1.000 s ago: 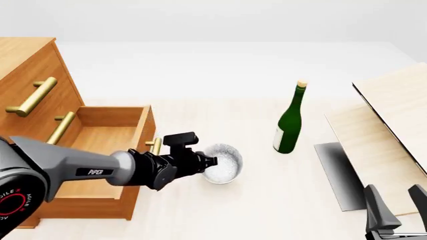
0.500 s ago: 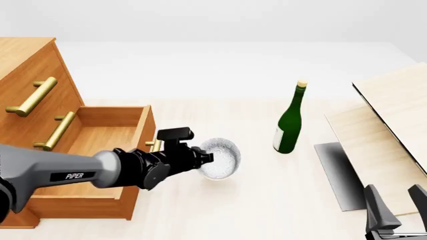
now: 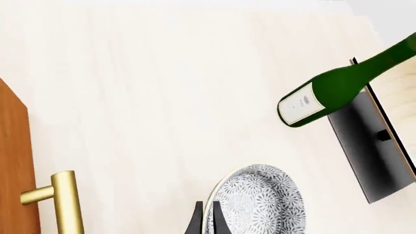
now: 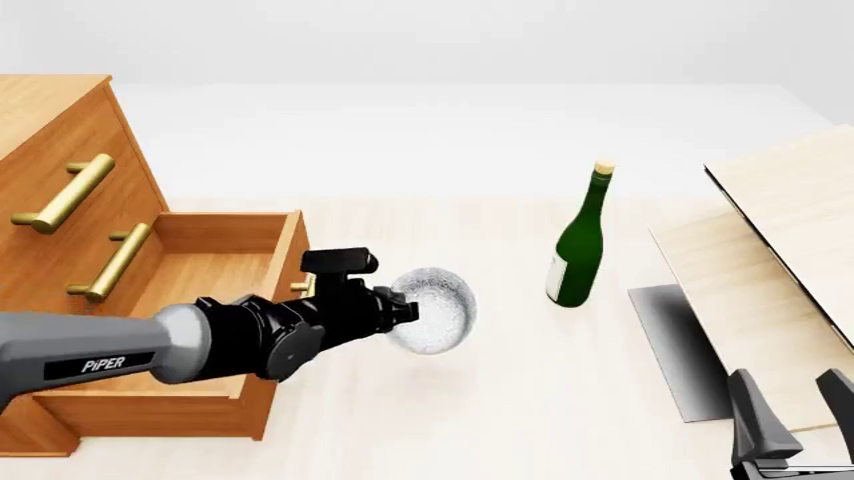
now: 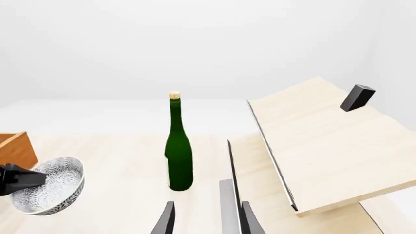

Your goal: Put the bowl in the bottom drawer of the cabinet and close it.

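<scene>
My left gripper (image 4: pixel 404 309) is shut on the rim of the speckled white-grey bowl (image 4: pixel 437 311), which hangs tilted on its side above the table, just right of the open bottom drawer (image 4: pixel 220 235) of the cabinet (image 4: pixel 60 150). In the left wrist view the fingers (image 3: pixel 197 222) pinch the bowl (image 3: pixel 260 204) at its edge, with the drawer's brass handle (image 3: pixel 64 200) off to one side. The right wrist view shows the bowl (image 5: pixel 52 187) at the far left. My right gripper (image 4: pixel 795 415) stands open at the front right corner, holding nothing.
A green wine bottle (image 4: pixel 579 245) stands upright to the right of the bowl. Pale wood boards (image 4: pixel 781 230) with a grey panel (image 4: pixel 674 345) lean at the right side. The two upper drawers are shut.
The left arm has drawn back to the left, and the bowl has risen off the table, tipped onto its side and shifted slightly toward the drawer. The right arm has not moved.
</scene>
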Controlling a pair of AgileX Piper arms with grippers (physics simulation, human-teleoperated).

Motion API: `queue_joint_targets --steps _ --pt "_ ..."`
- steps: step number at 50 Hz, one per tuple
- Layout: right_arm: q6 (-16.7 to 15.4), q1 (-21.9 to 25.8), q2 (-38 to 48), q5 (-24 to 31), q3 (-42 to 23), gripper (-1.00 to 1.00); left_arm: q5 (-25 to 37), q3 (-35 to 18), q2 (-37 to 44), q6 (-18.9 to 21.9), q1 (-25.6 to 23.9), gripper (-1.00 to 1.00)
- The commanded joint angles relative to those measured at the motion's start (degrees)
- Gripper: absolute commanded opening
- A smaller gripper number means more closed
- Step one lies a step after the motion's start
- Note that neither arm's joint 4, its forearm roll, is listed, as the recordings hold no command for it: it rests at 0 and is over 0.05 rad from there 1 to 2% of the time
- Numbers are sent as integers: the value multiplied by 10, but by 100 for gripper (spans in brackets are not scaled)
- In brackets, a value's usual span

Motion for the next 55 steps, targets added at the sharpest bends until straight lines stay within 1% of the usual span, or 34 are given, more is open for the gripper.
queue_joint_targets --steps 1,9,14,26,35,55 --pt "0 0 0 0 0 100 2 10 -27 10 0 -100" --pt "0 0 0 0 0 100 5 17 -48 16 -3 -100" --pt "0 0 0 0 0 100 8 20 -55 16 0 -100" --pt "0 0 0 0 0 100 12 37 -95 35 14 -100" --pt "0 0 0 0 0 100 16 51 -120 35 16 -100" --pt "0 0 0 0 0 100 33 72 -179 51 30 -100"
